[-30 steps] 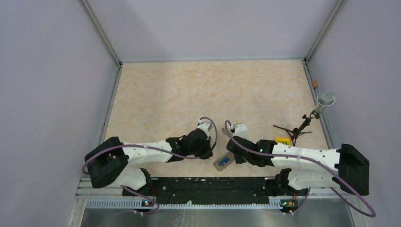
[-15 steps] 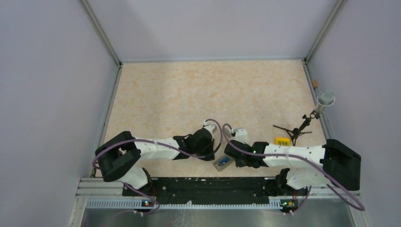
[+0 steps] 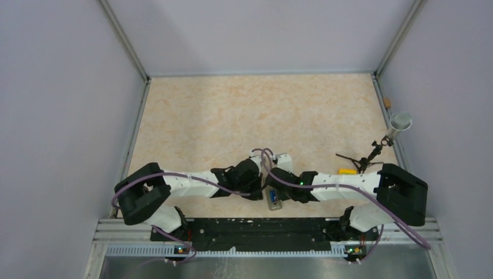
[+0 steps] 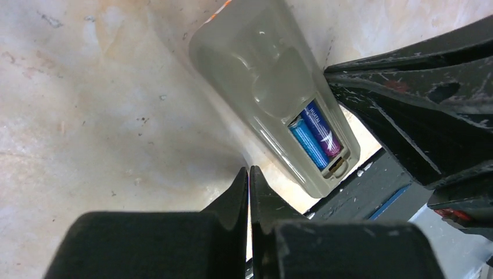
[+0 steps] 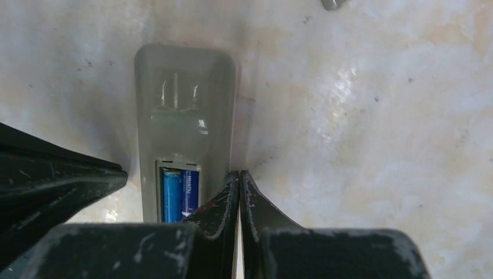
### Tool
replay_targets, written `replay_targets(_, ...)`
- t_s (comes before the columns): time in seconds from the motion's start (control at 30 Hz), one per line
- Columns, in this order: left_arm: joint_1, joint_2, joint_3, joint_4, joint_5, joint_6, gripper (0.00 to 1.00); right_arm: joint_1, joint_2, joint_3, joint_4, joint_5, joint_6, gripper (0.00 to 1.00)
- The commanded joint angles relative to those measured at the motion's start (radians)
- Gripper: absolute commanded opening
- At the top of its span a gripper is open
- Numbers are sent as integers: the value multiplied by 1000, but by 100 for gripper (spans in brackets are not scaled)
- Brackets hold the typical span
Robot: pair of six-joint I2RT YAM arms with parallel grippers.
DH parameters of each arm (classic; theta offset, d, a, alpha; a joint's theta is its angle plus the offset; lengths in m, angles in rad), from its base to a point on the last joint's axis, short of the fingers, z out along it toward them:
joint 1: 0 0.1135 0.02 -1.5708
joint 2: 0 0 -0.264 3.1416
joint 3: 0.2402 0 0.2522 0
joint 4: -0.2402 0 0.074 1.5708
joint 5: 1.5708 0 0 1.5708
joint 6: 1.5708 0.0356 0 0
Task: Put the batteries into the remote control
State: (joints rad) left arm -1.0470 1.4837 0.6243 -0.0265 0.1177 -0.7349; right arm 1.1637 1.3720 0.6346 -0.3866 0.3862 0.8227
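The remote control point(image 3: 272, 199) lies back up on the table by the near edge, between my two grippers. Its battery recess is uncovered and the two blue batteries point(image 4: 314, 136) lie side by side inside it; they also show in the right wrist view point(image 5: 179, 195). My left gripper point(image 4: 249, 174) is shut and empty, its tip on the table just beside the remote's point(image 4: 256, 81) long edge. My right gripper point(image 5: 239, 174) is shut and empty, its tip against the other long edge of the remote point(image 5: 186, 99).
A small yellow block point(image 3: 347, 171) and a black tripod stand point(image 3: 372, 154) sit at the right. The black base rail point(image 3: 256, 226) runs just in front of the remote at the near edge. A small grey piece point(image 5: 332, 3) lies farther out.
Both shut grippers have closed in on the remote from either side. The right arm has swung left. The remote has turned from slanted to nearly straight.
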Motion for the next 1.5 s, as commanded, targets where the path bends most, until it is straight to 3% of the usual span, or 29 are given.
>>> replay_targets(0.0,3,-61,-36,-2,-7,-13,0,-9,71,38,50,-52,-34,0)
replay_targets(0.3,4,-185,-113,-24,-64,-60,2,-35,130,113,75,-55,-132,0)
replay_targets(0.8,17,-431,-215,-103,-222,-83,11,-203,45,212,22,5,-309,0)
replay_targets(1.1,35,-527,-235,-140,-241,-73,13,-250,200,325,106,-66,-366,0)
replay_targets(1.47,40,-531,-262,-104,-216,-82,14,-278,347,428,111,-77,-398,0)
